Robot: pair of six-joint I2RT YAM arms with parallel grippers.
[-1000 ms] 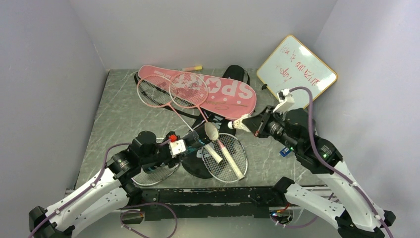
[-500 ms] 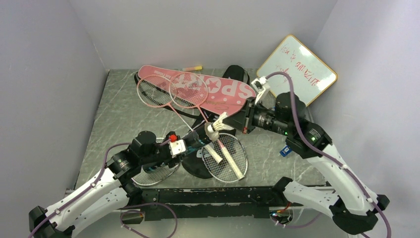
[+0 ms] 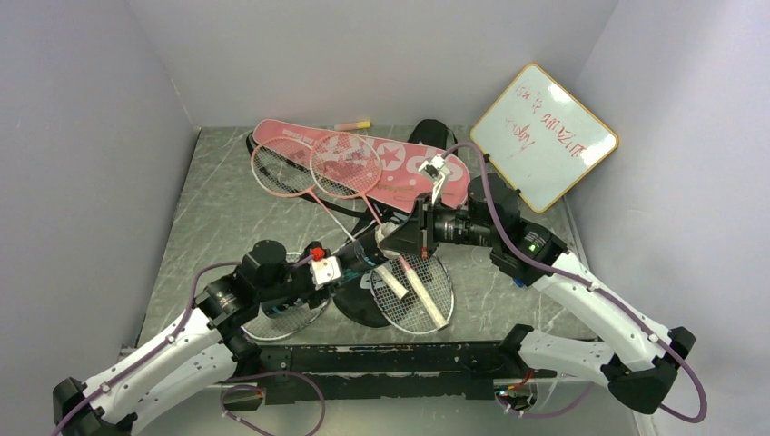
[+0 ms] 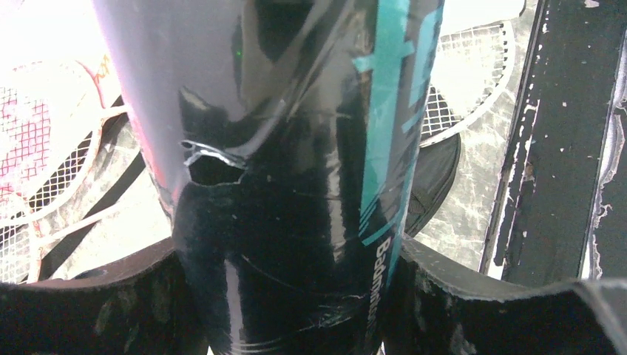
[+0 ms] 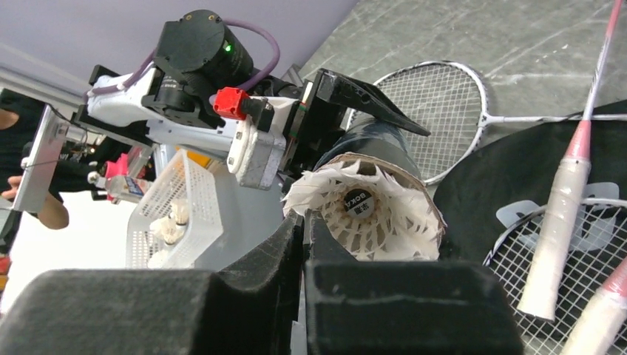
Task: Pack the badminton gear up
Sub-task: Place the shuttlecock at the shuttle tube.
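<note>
1. The step in hand looks like loading a shuttlecock into its tube. At the centre of the overhead view, the left gripper (image 3: 347, 265) is clamped around the dark tube (image 3: 361, 256). It holds the tube tilted off the table, with the open mouth pointing toward the upper right of the frame.
2. The right gripper (image 5: 303, 235) has its fingers pressed together on the edge of the feather skirt of a white feather shuttlecock (image 5: 362, 214). The shuttlecock sits right at the tube's mouth, at the centre of the right wrist view, with its feathers fanned across the cardboard rim. How deep it has gone cannot be told.
3. The next move probably calls for a short push along the tube's axis. The right fingers would then need to part without dragging the feathers back out. The left grip has to stay steady so the mouth does not swing away.
4. Most of the packing is not yet done. Two pink-framed rackets (image 3: 313, 168) lie on the pink "SPORT" cover (image 3: 409, 173) in the upper middle of the overhead view. A white-framed racket (image 3: 413, 292) rests on the black racket cover (image 3: 363, 307) just below centre. Neither cover has a racket inside it.
</note>
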